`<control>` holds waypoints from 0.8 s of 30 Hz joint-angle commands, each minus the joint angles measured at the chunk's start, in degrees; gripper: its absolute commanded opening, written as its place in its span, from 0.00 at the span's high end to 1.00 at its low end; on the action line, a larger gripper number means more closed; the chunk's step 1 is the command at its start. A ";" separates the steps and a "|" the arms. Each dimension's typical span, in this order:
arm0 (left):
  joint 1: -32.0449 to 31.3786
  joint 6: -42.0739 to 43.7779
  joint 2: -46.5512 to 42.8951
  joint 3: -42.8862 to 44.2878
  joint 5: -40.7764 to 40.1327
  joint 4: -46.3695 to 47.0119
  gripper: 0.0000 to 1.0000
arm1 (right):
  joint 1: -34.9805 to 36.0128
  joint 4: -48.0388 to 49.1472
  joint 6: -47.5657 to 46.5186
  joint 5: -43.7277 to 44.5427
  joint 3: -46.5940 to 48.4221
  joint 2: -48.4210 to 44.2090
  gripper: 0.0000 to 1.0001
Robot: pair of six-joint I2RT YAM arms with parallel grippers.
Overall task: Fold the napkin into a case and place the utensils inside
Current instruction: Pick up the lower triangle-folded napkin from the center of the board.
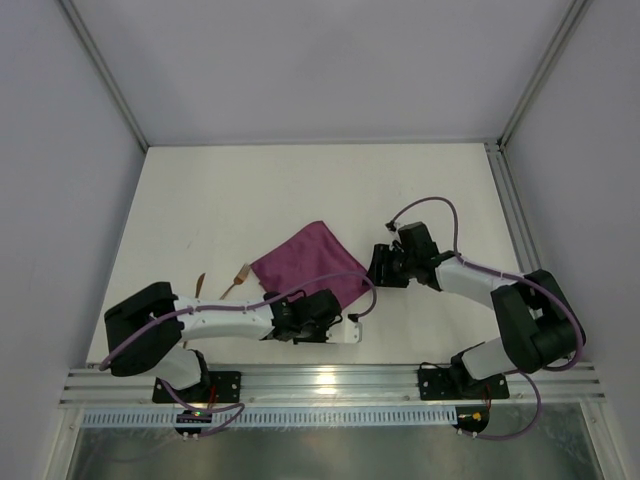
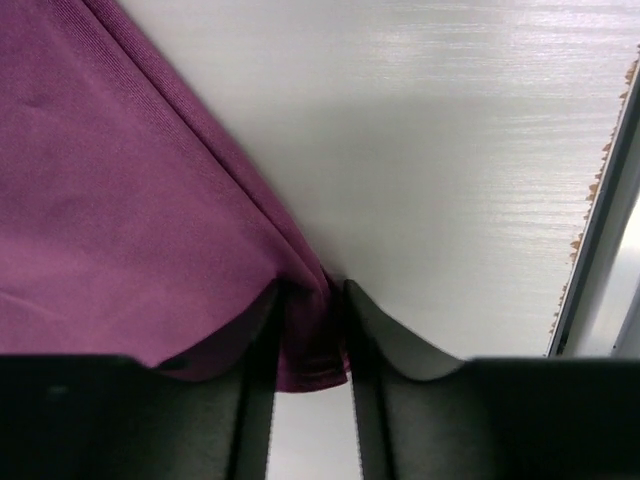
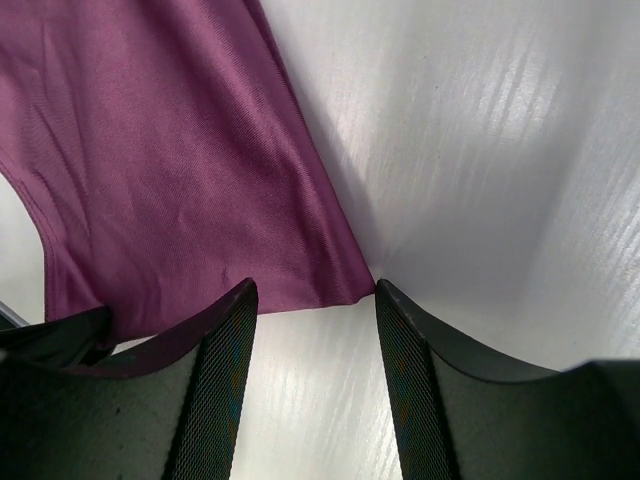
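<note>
Our left gripper (image 2: 312,300) has its fingers drawn close on a bunched corner of the napkin (image 2: 110,200). The cloth is pinched between them and fans away up and to the left of the tips in the left wrist view. Our right gripper (image 3: 315,292) has its fingers spread and grips nothing. Another corner of the napkin ends right at its tips, touching the inner edge of one finger, with the cloth's edge running across the gap and the rest lying ahead and to the left. From above, the napkin lies on the white table (image 1: 200,200) as a tilted patch between the two grippers, with the left at its near corner and the right at its right-hand corner. We judge the coming fold turns on the right fingers closing on that corner. The utensils (image 1: 238,280) lie just left of the cloth, nearer our left arm, their long axes pointing roughly away from the bases. We can read no brand, label or writing.
</note>
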 commanded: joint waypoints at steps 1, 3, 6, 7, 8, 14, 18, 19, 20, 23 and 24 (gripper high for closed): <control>-0.09 0.28 0.05 -1.12 -2.39 0.32 0.72 | 1.16 -1.64 -2.16 0.09 0.37 1.79 0.44; -0.09 0.37 -0.30 -1.12 -2.56 0.23 0.78 | 1.78 -1.64 -2.34 0.09 0.55 2.05 0.44; -0.09 0.28 -0.39 -1.21 -2.48 0.05 0.94 | 1.96 -1.21 -2.60 -0.18 0.99 2.84 0.45; 0.00 0.11 -0.30 -1.30 -2.65 0.05 0.96 | 1.96 -1.29 -2.86 -0.18 1.16 3.28 0.45; 0.00 0.02 -0.30 -1.38 -2.74 -0.04 1.00 | 1.96 -1.21 -2.95 -0.18 1.25 3.37 0.45; 0.00 0.89 -2.58 -2.52 -6.51 1.10 1.00 | 1.87 -1.20 -3.92 0.26 1.95 4.33 0.49; 0.00 2.12 -5.22 -3.05 -8.10 2.42 1.00 | 1.96 -1.03 -4.01 -0.96 2.05 4.87 0.64; 0.00 2.39 -5.66 -3.05 -8.36 2.25 1.00 | 1.96 -1.03 -4.01 -1.23 1.96 4.69 0.71; 0.00 2.48 -6.01 -3.05 -8.54 2.16 1.00 | 1.96 -1.03 -4.01 -1.40 1.96 4.43 0.75; 0.61 3.09 -7.42 -2.70 -8.89 1.29 1.00 | 1.96 -1.03 -3.48 -2.98 2.04 2.76 0.90; 0.96 3.27 -8.12 -2.70 -8.54 1.02 1.00 | 1.96 -1.03 -3.13 -3.51 2.13 2.15 0.92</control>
